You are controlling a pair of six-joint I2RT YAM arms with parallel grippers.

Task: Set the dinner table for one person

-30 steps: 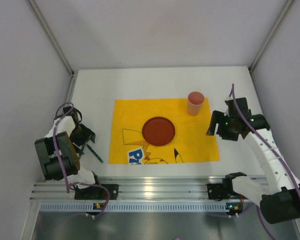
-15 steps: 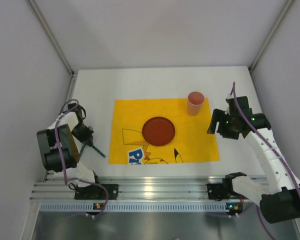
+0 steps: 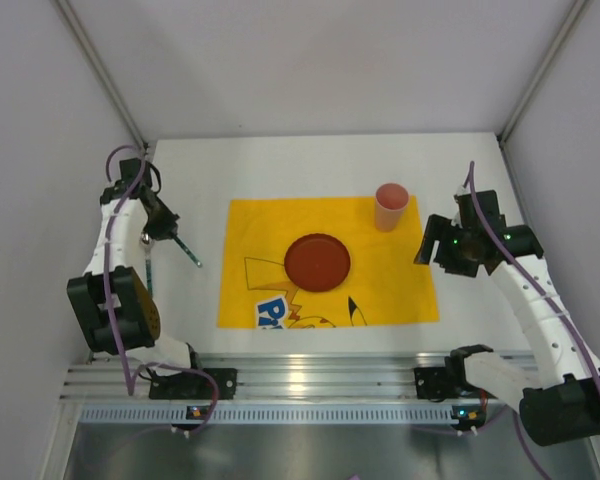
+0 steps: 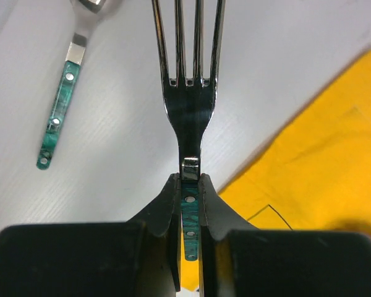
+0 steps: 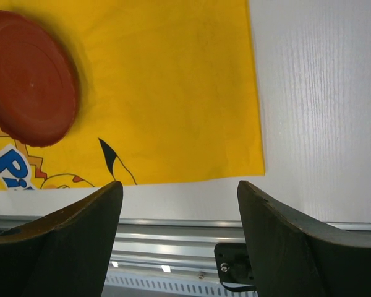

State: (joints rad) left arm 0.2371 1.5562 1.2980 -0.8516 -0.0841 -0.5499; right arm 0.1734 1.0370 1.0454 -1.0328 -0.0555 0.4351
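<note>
My left gripper (image 4: 190, 182) is shut on the green handle of a fork (image 4: 188, 93), whose tines point away from me. In the top view that gripper (image 3: 165, 228) holds the fork (image 3: 187, 252) above the white dinner table (image 3: 280, 165), left of the yellow cloth (image 3: 270, 235). A green-handled spoon (image 4: 57, 116) lies on the table beside it, seen from above as a thin spoon (image 3: 146, 262). A red plate (image 3: 317, 262) sits mid-cloth and a pink cup (image 3: 391, 205) stands at its far right. My right gripper (image 3: 442, 250) hovers open and empty off the cloth's right edge.
The right wrist view shows the red plate (image 5: 28, 77), the cloth's near right corner (image 5: 253, 161) and the silver rail (image 5: 173, 238) along the table's near edge. White walls close in the table on three sides.
My left gripper closed on the fork, lifted it off the table and carried it toward the far side. The right arm has barely moved.
</note>
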